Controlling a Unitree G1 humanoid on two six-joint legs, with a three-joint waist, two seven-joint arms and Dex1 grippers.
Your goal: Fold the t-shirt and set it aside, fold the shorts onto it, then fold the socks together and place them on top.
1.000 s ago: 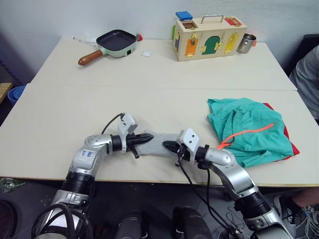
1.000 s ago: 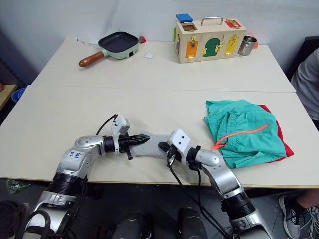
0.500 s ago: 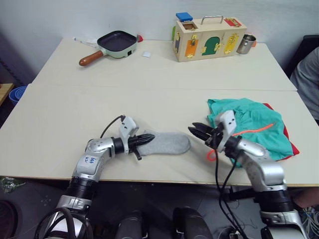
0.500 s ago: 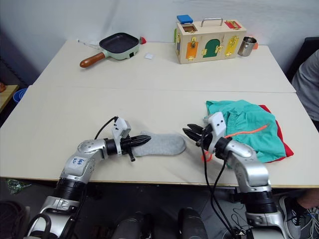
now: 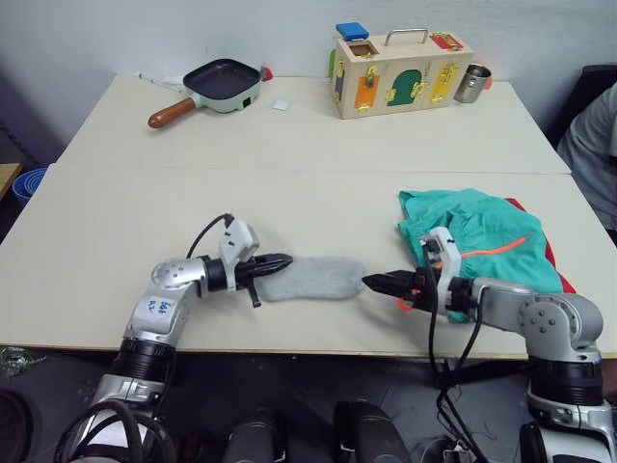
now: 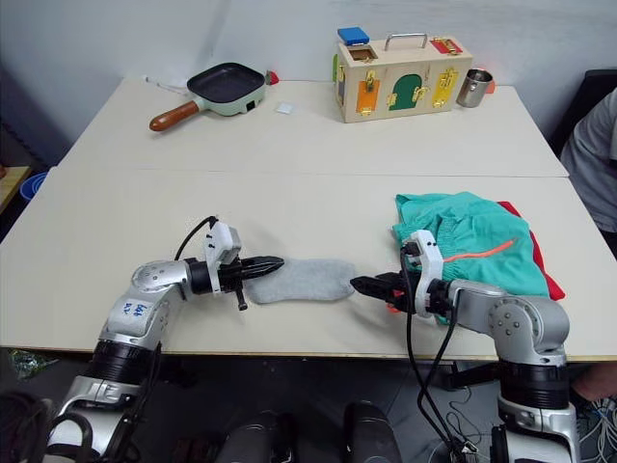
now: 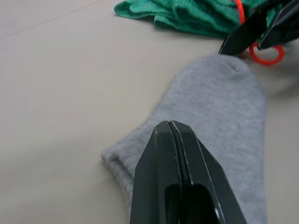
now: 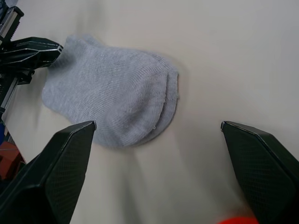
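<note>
The light grey socks [image 5: 313, 278] lie flat, one on the other, near the table's front edge. My left gripper [image 5: 281, 261] is shut just above their cuff end; in the left wrist view its closed fingertips [image 7: 171, 128] rest over the grey knit [image 7: 219, 98]. My right gripper [image 5: 374, 284] stands open just off the toe end, apart from it, with the toes [image 8: 121, 98] lying just ahead of its spread fingers [image 8: 70, 158]. The teal shorts [image 5: 482, 236] sit folded at the right on the red t-shirt [image 5: 563, 282], of which only an edge peeks out.
The shorts' orange drawstring loop [image 5: 413, 304] lies beside my right gripper. At the back stand a frying pan [image 5: 224, 79], a wooden latch box [image 5: 400, 69] and a metal cup [image 5: 471, 84]. A person's sleeve [image 5: 593, 145] shows at the right edge.
My right gripper let go of the socks' toe end, opened and drew back to the right toward the shorts. The socks now lie stretched out. The left gripper stayed shut.
</note>
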